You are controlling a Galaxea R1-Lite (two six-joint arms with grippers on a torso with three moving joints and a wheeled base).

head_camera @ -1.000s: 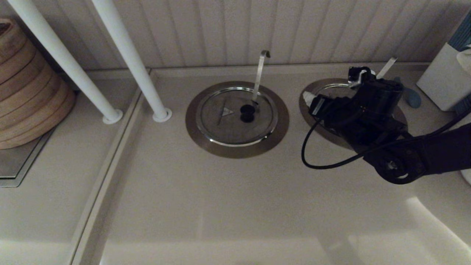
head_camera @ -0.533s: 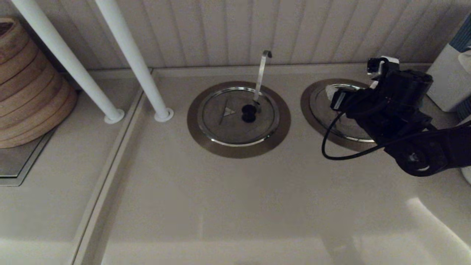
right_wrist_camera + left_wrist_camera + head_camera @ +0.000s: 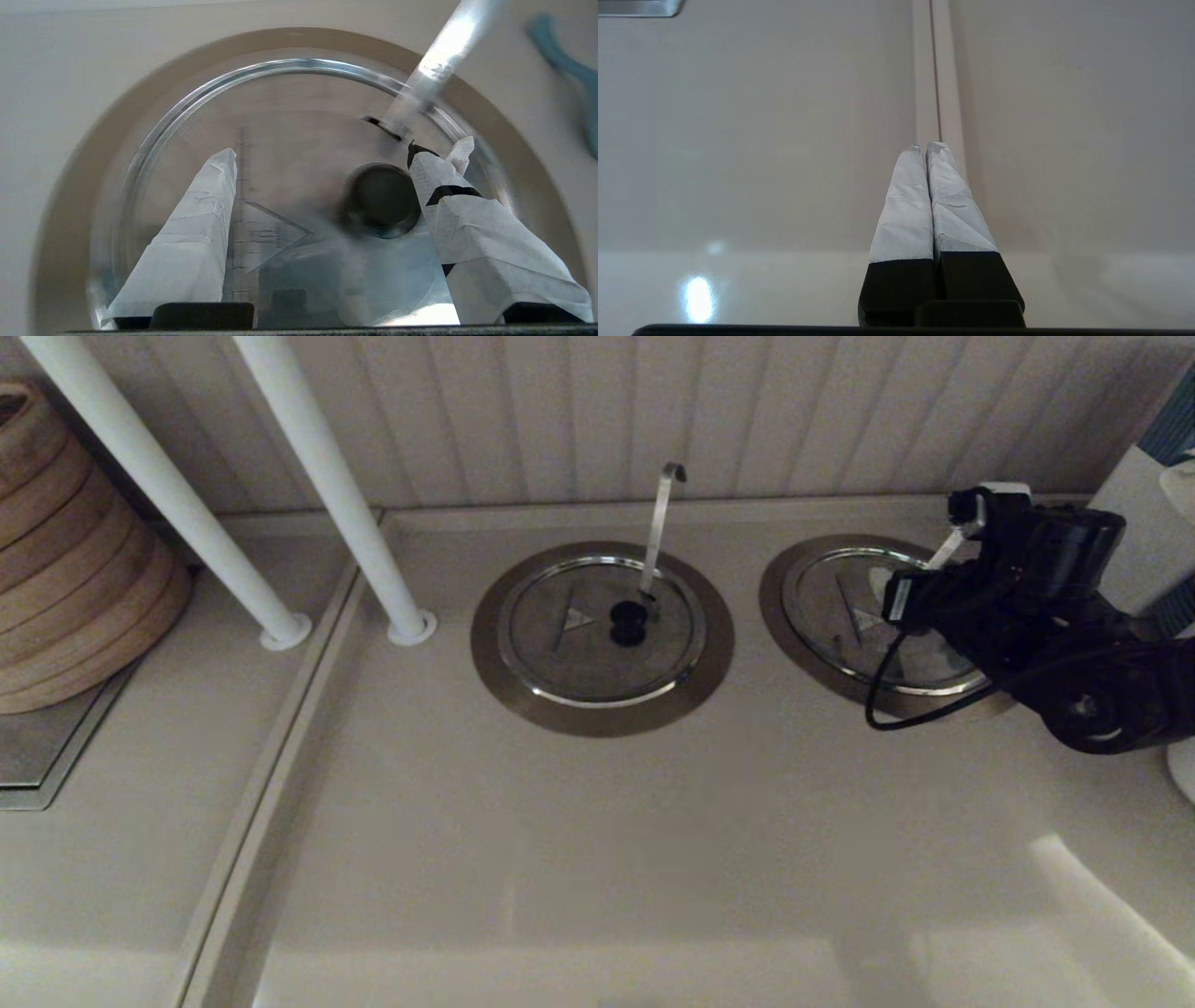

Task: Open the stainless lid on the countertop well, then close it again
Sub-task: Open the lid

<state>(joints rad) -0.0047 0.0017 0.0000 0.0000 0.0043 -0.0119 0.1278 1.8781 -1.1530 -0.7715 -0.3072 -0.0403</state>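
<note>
The stainless lid (image 3: 840,607) lies flat and closed on the countertop well, whose brownish flange (image 3: 777,607) rings it at the right of the counter. My right arm (image 3: 1027,597) hangs over the lid's right half. In the right wrist view the right gripper (image 3: 345,151) is open just above the lid (image 3: 299,140). The black knob (image 3: 380,200) sits between the fingers, close beside the right fingertip (image 3: 434,172) and not gripped. The triangle mark (image 3: 271,233) lies near the other finger. A flat steel handle (image 3: 439,70) rises from a slot past the knob. My left gripper (image 3: 927,145) is shut over bare counter.
A like lid (image 3: 560,644) with a curled-hook ladle handle (image 3: 661,523) sits at the counter's middle. Two white poles (image 3: 327,495) and stacked bamboo steamers (image 3: 65,560) stand at the left. A white box (image 3: 1134,532) is at the far right, and a blue utensil (image 3: 570,70) lies beside the well.
My right arm has swung to the right and back across the well, uncovering the lid's left half with its triangle mark. The lid has stayed flat.
</note>
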